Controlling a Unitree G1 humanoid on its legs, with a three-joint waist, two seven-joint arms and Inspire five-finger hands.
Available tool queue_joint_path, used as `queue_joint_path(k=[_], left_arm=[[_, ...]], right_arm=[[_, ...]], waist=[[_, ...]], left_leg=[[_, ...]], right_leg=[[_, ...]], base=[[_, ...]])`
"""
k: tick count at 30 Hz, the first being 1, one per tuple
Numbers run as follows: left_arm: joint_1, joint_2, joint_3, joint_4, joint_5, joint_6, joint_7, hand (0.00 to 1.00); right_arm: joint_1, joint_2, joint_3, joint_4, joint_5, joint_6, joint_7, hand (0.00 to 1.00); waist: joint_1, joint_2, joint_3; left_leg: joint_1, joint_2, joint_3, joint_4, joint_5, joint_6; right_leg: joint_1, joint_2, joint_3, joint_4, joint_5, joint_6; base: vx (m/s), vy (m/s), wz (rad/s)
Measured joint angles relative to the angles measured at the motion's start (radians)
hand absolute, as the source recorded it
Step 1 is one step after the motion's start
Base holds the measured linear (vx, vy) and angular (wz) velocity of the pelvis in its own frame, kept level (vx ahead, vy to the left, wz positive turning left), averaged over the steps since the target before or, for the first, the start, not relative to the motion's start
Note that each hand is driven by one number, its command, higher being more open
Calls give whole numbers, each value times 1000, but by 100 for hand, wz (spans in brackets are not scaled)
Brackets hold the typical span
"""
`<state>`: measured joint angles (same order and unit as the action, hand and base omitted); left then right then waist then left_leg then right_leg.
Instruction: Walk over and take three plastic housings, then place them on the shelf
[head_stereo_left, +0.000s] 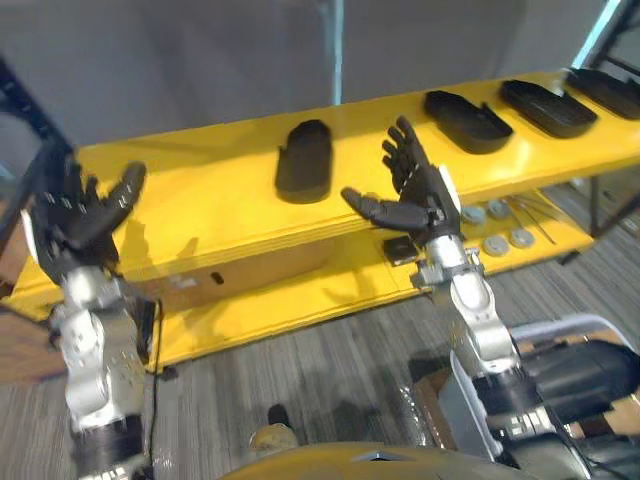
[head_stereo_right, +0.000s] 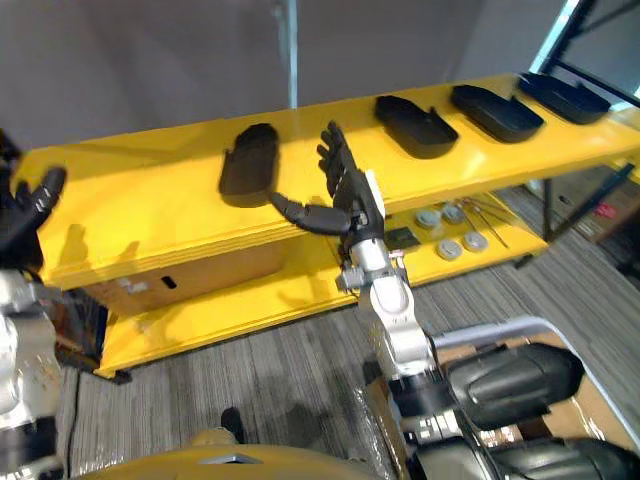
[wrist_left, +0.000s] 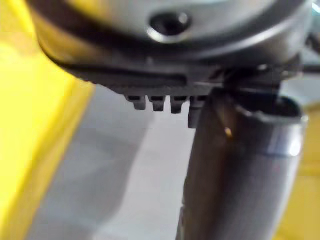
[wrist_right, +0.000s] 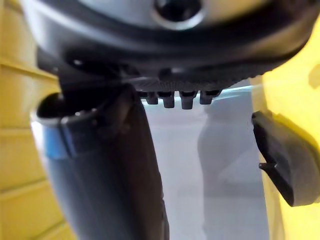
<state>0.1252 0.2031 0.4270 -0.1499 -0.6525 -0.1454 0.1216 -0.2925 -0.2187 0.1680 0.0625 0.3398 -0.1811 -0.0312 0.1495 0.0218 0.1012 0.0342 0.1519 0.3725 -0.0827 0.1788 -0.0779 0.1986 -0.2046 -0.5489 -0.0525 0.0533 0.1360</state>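
Observation:
Several black plastic housings lie on the top board of a yellow shelf (head_stereo_left: 200, 190): one (head_stereo_left: 304, 158) near the middle, another (head_stereo_left: 467, 120) to its right, two more (head_stereo_left: 547, 106) toward the far right end. My right hand (head_stereo_left: 415, 190) is raised open in front of the shelf edge, just right of the middle housing, fingers straight and thumb out, holding nothing. A housing edge (wrist_right: 282, 160) shows beside that hand in the right wrist view. My left hand (head_stereo_left: 78, 215) is raised open at the shelf's left end, empty.
The yellow shelf's lower board (head_stereo_left: 500, 245) carries small round metal parts (head_stereo_left: 495, 243) and a dark flat item (head_stereo_left: 398, 248). A brown cardboard box (head_stereo_left: 230, 270) sits under the top board. Grey carpet lies in front. More housings rest in a box (head_stereo_right: 510, 375) at my lower right.

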Motion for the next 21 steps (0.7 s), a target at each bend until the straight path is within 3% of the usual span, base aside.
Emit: queue_joint_path(k=[1, 6, 11, 16, 21], left_arm=[[35, -24, 1, -4, -1, -14, -4, 100], [138, -87, -7, -179, 46, -121, -54, 100], [244, -152, -6, -312, 67, -208, -124, 100], [272, -195, -16, -309, 66, -208, -136, 100], [266, -195, -54, -309, 66, -208, -149, 100]], right_arm=[[-4, 22, 0, 1, 0, 0, -18, 100], [128, 65, -10, -46, -12, -9, -36, 100], [345, 59, -146, -136, -16, -19, 31, 100], [430, 46, -211, -152, 3, -24, 54, 100], [482, 47, -216, -152, 16, -27, 74, 100]], waist=[[15, -3, -1], [12, -17, 0], [-26, -2, 2], [-71, -2, 5], [-94, -2, 5]], left_leg=[[-5, -4, -8, 0, -1, -2], [-11, -15, -17, -1, -8, -2], [-11, -19, 17, -1, -16, 0], [-10, -2, 52, -1, -16, -7], [-6, 6, 74, 0, -16, -7]], right_leg=[[1, -3, -8, 1, -2, -2], [-7, -20, -19, 22, -21, -17], [-39, -35, 8, 35, -21, -14], [-66, -23, 45, 34, -16, -14], [-77, -15, 72, 32, -5, 3]], base=[[-7, 38, 32], [-18, 50, 7], [0, 41, -19], [30, 1, -25], [63, -12, -16]])
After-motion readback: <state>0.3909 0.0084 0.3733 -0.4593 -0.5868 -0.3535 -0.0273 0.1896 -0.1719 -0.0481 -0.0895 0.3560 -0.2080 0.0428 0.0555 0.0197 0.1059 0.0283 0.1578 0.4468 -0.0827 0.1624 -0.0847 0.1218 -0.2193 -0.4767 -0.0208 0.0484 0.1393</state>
